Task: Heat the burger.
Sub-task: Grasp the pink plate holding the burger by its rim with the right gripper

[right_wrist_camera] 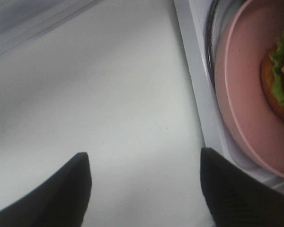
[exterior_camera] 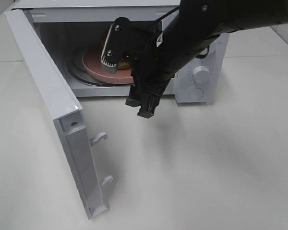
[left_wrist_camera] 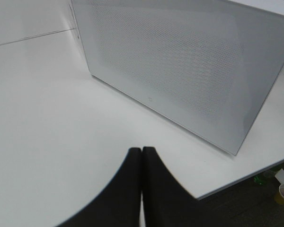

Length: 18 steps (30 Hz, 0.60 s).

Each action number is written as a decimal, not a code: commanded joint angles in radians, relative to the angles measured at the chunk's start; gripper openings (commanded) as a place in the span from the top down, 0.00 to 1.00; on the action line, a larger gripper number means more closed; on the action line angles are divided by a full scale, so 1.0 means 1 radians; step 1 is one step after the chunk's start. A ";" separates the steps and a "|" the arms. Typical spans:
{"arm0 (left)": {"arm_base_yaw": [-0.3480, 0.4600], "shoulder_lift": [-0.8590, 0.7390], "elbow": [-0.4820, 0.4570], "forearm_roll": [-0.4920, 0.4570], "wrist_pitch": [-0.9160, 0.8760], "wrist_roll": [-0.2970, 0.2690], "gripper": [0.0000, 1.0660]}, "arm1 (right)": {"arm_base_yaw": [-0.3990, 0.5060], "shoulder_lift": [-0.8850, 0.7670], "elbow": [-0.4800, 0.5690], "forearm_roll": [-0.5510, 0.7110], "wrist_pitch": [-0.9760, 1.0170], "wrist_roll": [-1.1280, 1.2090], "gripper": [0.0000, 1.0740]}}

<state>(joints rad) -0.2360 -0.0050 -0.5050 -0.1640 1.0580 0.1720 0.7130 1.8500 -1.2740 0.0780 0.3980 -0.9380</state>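
The right gripper [right_wrist_camera: 143,153] hangs nearest, above the table [exterior_camera: 206,167], just outside the front sill of the microwave [exterior_camera: 201,91]. Its jaws are spread wide and released, with nothing between them; one finger is by the sill, the other out over bare table. The microwave stands at the table's far edge with its door [exterior_camera: 43,81] swung fully open toward the left side. Inside, a pink plate [exterior_camera: 93,60] rests on the glass turntable [exterior_camera: 79,72], its rim close to the cavity's front edge. The burger [right_wrist_camera: 280,80] sits on that plate, toward the plate's back, partly hidden by the arm in the high view; lettuce and cheese show at its edge. The left gripper [left_wrist_camera: 141,150] is clenched, its fingers pressed together on nothing, low over the table near the door's meshed outer face.
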 commanded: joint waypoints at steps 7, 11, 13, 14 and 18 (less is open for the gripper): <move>0.004 -0.008 0.003 -0.003 -0.012 0.000 1.00 | 0.034 0.136 -0.164 -0.143 -0.005 0.037 0.40; 0.004 -0.008 0.003 -0.003 -0.012 0.000 1.00 | 0.034 0.168 -0.201 -0.220 -0.004 0.084 0.40; 0.004 -0.008 0.003 -0.003 -0.012 0.000 1.00 | 0.034 0.187 -0.224 -0.298 -0.004 0.145 0.40; 0.004 -0.008 0.003 -0.003 -0.012 0.000 1.00 | 0.034 0.187 -0.224 -0.298 -0.004 0.145 0.40; 0.004 -0.008 0.003 -0.003 -0.012 0.000 1.00 | 0.033 0.235 -0.266 -0.510 -0.005 0.317 0.40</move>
<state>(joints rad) -0.2360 -0.0050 -0.5050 -0.1640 1.0580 0.1720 0.7410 2.0660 -1.5210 -0.3330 0.3930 -0.7050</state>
